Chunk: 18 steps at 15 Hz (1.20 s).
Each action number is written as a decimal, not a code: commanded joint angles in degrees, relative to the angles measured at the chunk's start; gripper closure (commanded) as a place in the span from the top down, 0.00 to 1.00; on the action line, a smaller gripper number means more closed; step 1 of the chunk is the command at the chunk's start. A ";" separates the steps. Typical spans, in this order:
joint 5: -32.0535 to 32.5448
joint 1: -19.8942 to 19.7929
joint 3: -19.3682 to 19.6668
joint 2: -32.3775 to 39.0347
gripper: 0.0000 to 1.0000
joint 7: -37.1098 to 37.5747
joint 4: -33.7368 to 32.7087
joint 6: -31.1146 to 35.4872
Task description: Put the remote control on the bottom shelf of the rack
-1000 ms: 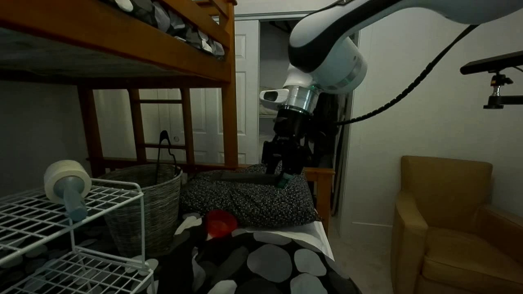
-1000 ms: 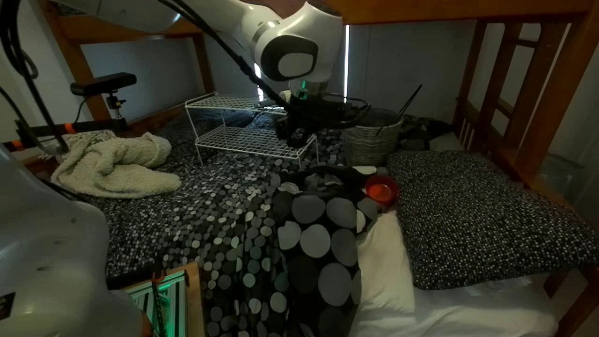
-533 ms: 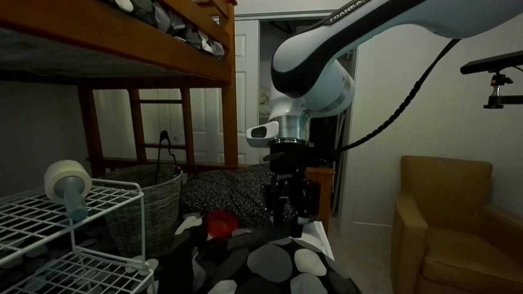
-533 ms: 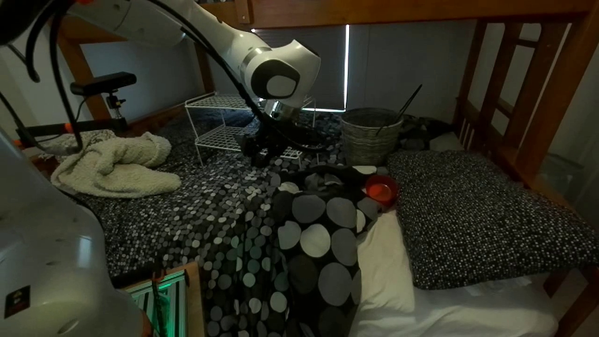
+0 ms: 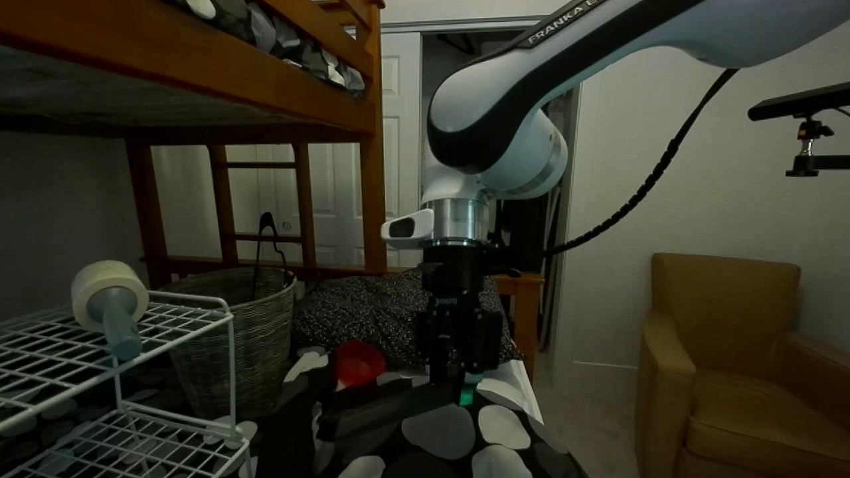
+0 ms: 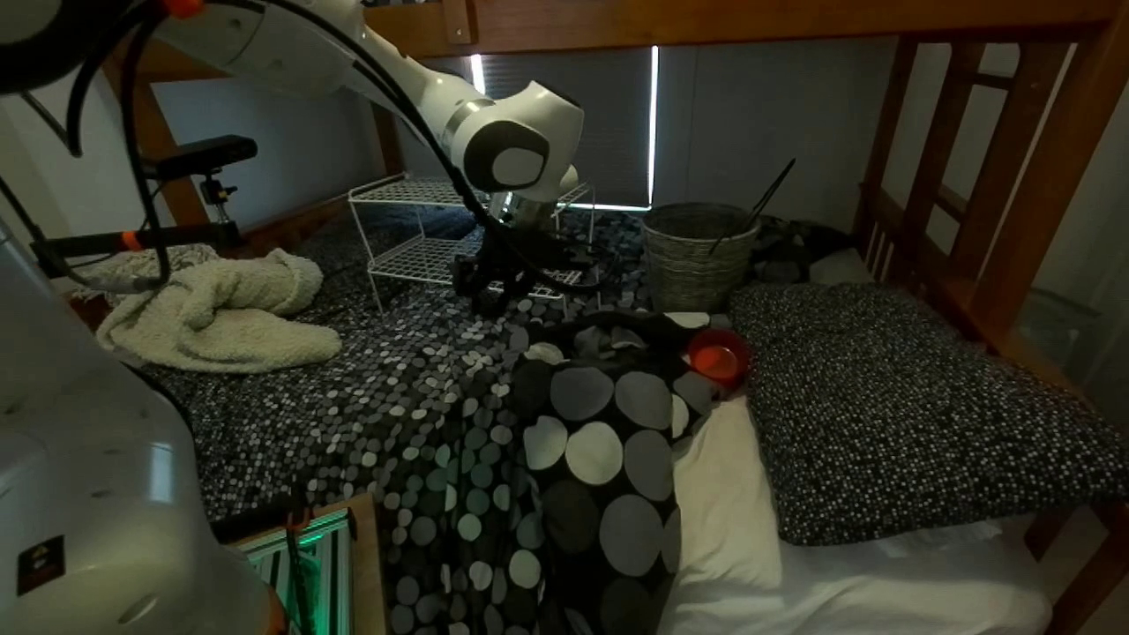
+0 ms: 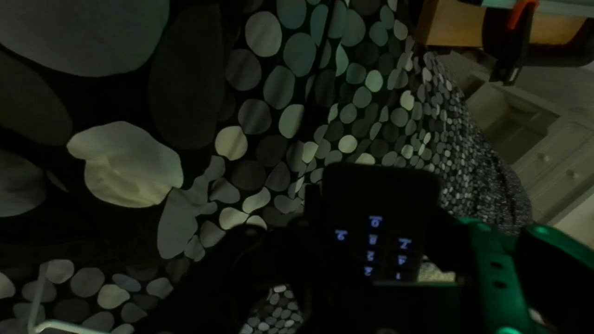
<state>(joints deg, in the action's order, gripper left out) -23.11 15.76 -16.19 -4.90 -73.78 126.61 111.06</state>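
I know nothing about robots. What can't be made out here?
Remote: in an exterior view, its dark outline at the pincer melts into the bedding; in the wrist view, dark pincer parts seem to cover its lower end.
Rack: in an exterior view, left and bottom edges crop it.
Basket: in both exterior views, its near side hides the inside bottom.
Chair: cropped by an exterior view's right edge.

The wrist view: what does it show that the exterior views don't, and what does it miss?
Only the wrist view shows bluish-white digits on the black rectangular remote control and pale knobbed drawers. Only the exterior views show the round red bowl and grey woven basket. All views show the black tool, grey-dotted black bedding and white wire rack, only its corner in the wrist view.
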 commanded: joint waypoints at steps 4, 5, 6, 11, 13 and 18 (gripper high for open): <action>13.47 7.30 -8.10 5.00 0.23 27.31 -1.15 17.80; 14.47 7.89 -8.54 5.55 0.23 30.39 -0.94 21.59; 16.19 8.26 -8.77 6.10 0.23 33.96 -0.61 25.44; 20.11 8.31 -8.92 7.91 0.48 38.62 -0.87 28.36; 20.48 8.18 -8.89 8.63 0.23 38.84 -0.99 28.36; 33.81 9.22 -6.59 14.03 0.23 64.02 -2.03 39.50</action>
<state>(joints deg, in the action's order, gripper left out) 3.91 24.19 -24.21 5.76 -20.99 125.79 145.80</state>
